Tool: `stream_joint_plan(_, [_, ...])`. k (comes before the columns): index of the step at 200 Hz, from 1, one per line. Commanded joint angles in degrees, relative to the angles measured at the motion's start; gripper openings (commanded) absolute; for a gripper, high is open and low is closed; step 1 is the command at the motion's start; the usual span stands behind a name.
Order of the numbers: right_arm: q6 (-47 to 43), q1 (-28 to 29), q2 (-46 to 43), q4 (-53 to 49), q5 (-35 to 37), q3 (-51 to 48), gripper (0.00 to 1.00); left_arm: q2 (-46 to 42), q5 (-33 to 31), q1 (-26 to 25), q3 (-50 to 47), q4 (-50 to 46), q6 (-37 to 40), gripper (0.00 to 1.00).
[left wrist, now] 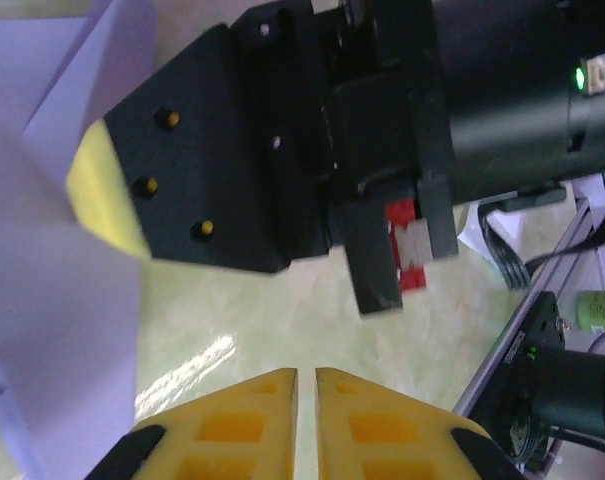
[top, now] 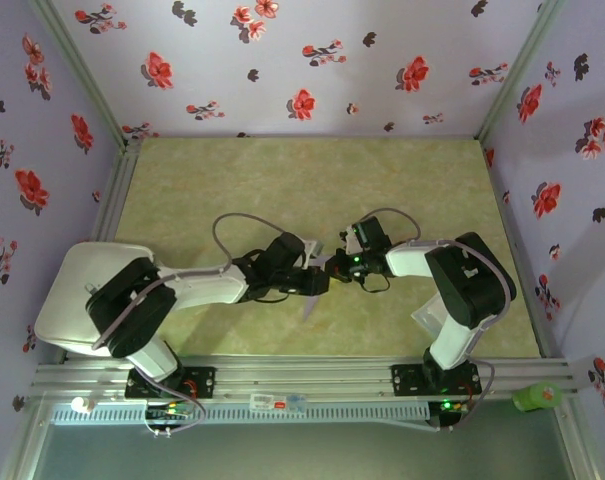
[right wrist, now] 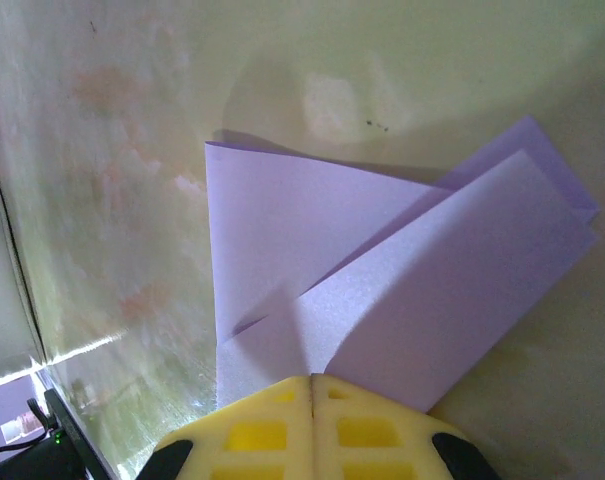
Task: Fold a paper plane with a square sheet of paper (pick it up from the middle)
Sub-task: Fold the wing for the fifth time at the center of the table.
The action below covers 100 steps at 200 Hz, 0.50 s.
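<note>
1. So, my right claw is clamped flat on the paper plane, pinching the narrow end where the folded layers meet.
2. My left claw is cracked just a sliver, with nothing between the fingers. The lavender paper sits off to its side.
3. To do this bit well, I reckon the right pinch holds firm with no twisting. The left should take the loose flap near its edge, or the layers could slide and the crease go crooked.
4. The plane lies mid-table, between both claws.
5. Its long axis runs diagonally out from my right fingertips, fanning wider, with the blunt end pointing away from me.
</note>
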Motion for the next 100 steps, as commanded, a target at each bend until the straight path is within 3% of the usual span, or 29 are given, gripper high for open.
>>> stream_joint_plan(1, [0.92,-0.37,0.73,-3.28,7.16,-2.47,0.02,4.77,0.94,-0.36,2.33,-0.63,-0.80,0.12])
stream_joint_plan(54, [1.20,-0.36,0.47,-2.94,7.28,-3.09,0.02,9.55,0.13,-0.38,0.14,-0.18,-3.07,0.10])
stream_joint_plan(100, [0.84,-0.37,0.65,-3.50,7.82,-3.19,0.02,6.25,0.57,-0.56,-7.75,0.70,-5.28,0.09])
